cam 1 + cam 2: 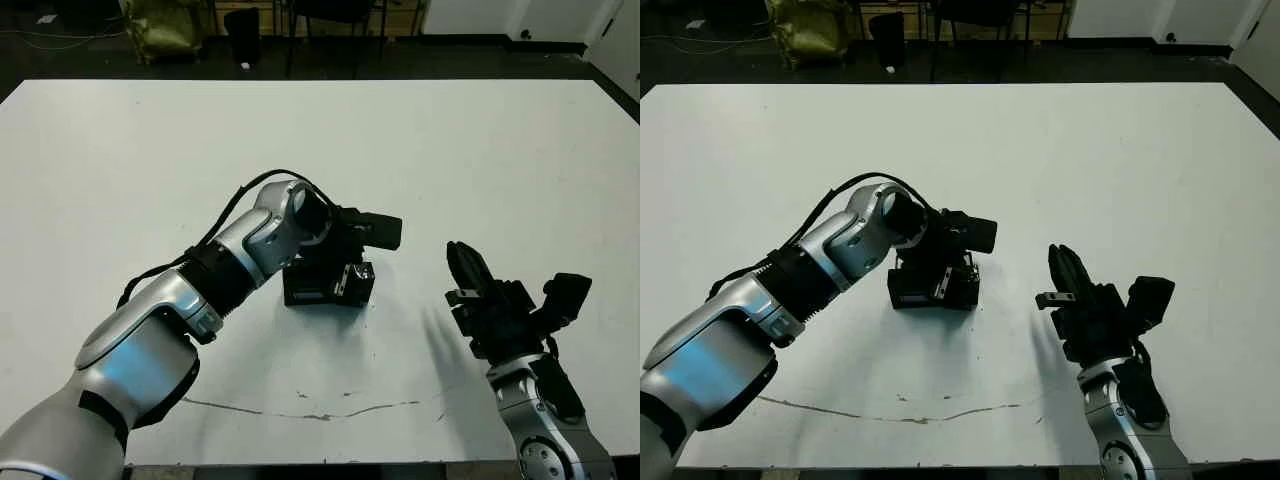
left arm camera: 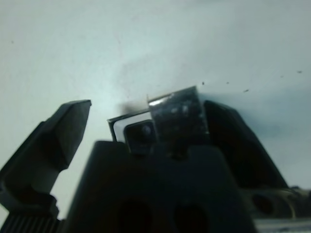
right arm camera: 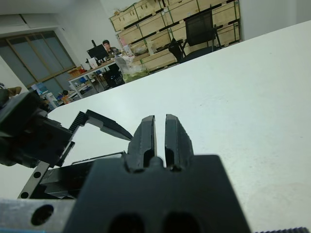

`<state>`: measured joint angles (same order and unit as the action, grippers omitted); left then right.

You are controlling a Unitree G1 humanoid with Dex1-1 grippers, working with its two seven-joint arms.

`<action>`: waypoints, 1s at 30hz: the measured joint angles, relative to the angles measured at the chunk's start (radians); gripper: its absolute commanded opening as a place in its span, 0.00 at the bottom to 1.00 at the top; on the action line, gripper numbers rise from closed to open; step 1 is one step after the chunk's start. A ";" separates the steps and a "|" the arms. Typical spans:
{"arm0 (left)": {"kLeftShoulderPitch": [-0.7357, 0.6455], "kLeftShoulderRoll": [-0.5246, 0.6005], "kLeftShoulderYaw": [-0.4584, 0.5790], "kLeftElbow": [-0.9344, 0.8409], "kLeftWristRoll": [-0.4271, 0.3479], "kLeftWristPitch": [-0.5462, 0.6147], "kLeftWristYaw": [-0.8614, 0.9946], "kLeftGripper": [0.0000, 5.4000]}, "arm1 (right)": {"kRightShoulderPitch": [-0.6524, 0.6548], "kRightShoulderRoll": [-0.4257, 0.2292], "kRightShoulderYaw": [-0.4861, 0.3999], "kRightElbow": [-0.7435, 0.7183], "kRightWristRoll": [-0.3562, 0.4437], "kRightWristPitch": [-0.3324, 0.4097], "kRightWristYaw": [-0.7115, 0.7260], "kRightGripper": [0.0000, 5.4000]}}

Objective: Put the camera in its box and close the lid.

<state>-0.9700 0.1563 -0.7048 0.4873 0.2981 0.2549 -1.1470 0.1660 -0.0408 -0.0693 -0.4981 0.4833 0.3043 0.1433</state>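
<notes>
The box point(image 1: 305, 292) stands at the table's middle, black walled, its white lining point(image 2: 118, 127) showing in the left wrist view. The lid point(image 2: 177, 114), with a glossy window, stands tilted up at the box's right end point(image 1: 352, 280). A small black piece with a round spot, apparently the camera point(image 2: 141, 133), lies against the lining. My left gripper point(image 2: 146, 104) hangs right over the box, open, its fingers point(image 2: 53, 141) spread wide on either side. My right gripper point(image 1: 462, 258) is shut and empty, off to the right, clear of the box.
A thin dark scratch point(image 1: 300, 412) runs along the table's front. Beyond the far edge stand chair legs and a yellow-green bag point(image 1: 160, 25). The right wrist view shows a person at a desk point(image 3: 106, 46), a chair and stacked crates point(image 3: 160, 12).
</notes>
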 measured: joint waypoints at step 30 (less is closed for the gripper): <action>-0.177 0.134 0.105 0.020 0.045 0.046 -0.054 1.00 | -0.010 0.000 0.010 0.046 -0.013 -0.034 0.039 0.00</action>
<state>-1.1470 0.2903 -0.5997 0.5069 0.3434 0.3009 -1.2012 0.1559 -0.0408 -0.0595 -0.4519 0.4707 0.2701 0.1827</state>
